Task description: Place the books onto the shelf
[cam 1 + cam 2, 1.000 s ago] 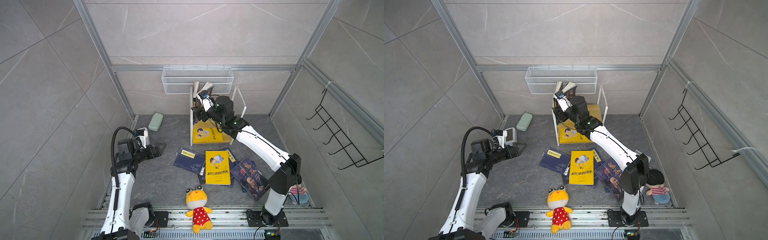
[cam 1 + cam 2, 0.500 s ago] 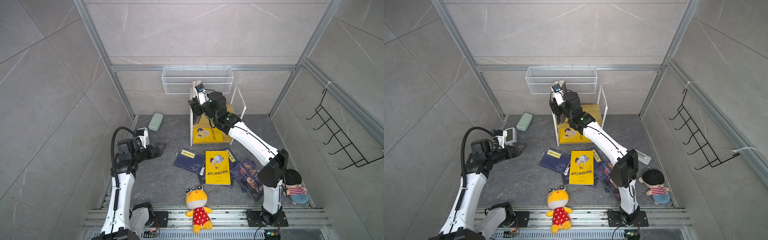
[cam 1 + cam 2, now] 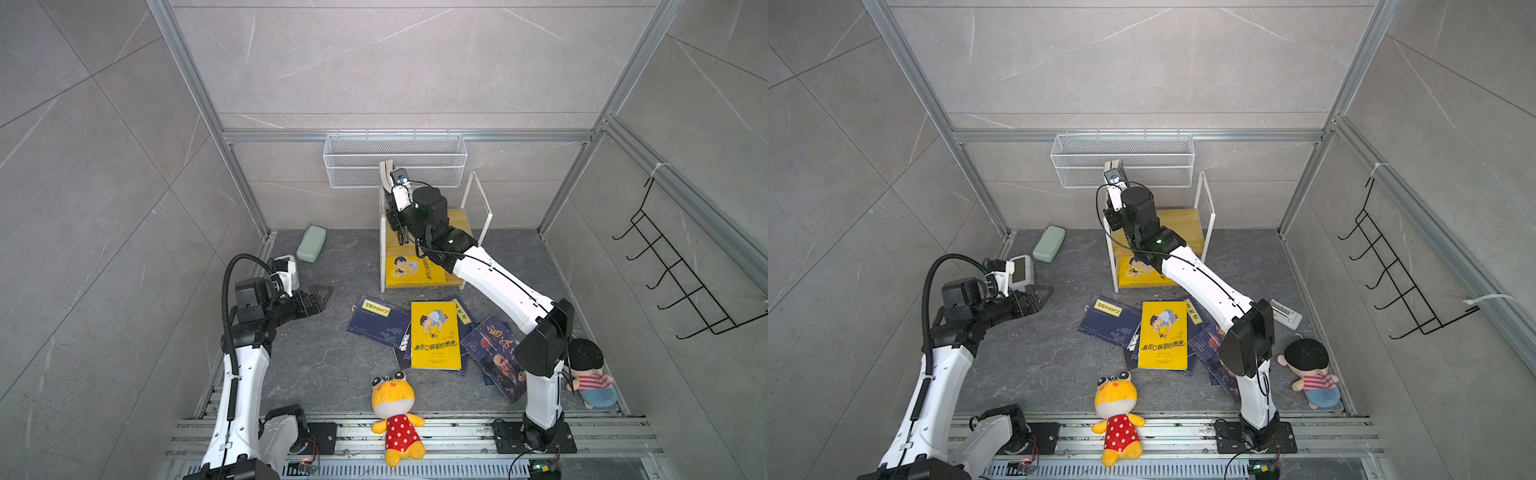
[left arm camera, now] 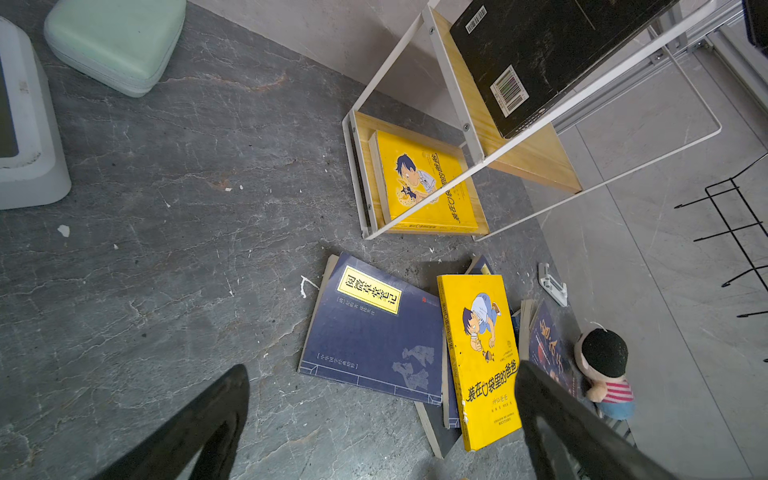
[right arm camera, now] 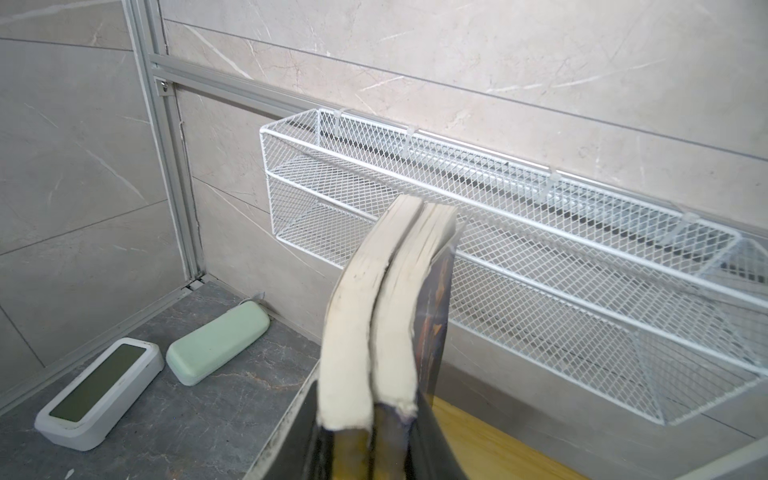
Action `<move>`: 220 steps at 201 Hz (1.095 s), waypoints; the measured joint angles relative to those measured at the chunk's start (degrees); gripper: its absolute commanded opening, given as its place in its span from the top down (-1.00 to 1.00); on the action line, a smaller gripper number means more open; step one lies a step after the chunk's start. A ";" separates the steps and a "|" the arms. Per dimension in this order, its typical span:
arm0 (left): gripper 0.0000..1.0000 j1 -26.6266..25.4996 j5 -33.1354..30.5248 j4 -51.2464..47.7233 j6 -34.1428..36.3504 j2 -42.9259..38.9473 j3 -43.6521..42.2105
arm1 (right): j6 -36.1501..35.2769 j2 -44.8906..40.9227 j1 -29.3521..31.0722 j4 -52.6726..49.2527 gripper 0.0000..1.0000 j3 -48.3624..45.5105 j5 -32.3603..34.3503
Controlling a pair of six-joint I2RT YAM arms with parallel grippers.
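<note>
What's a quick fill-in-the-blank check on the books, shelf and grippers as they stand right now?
1. The right gripper clasps ___ upright books on the upper board of the shelf.
2. On its lower board lies one ___ cartoon-boy book.
3. The left gripper is ___ and holds nothing.
4. On the floor, the yellow book lies ___ the navy books.
Missing words: two; yellow; open; on top of.

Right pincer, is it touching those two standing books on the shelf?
Touching. The right wrist view shows the right pincer pressed against the two books from both sides, with no gap.
</note>
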 measured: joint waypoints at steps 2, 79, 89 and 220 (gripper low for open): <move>-1.00 0.00 0.02 0.00 0.00 -0.02 0.00 | -0.07 -0.04 0.07 0.11 1.00 -0.13 0.15; -1.00 -0.02 0.13 0.04 -0.55 -0.07 0.00 | -6.25 -0.96 6.05 -0.85 1.00 -1.51 10.64; -0.99 -0.02 0.11 0.04 -0.63 -0.07 0.00 | -6.29 -0.96 6.16 -0.90 0.99 -1.51 11.15; -0.99 0.00 0.11 0.04 -0.85 -0.07 0.00 | -6.56 -8.00 8.15 2.40 -0.46 -8.13 6.36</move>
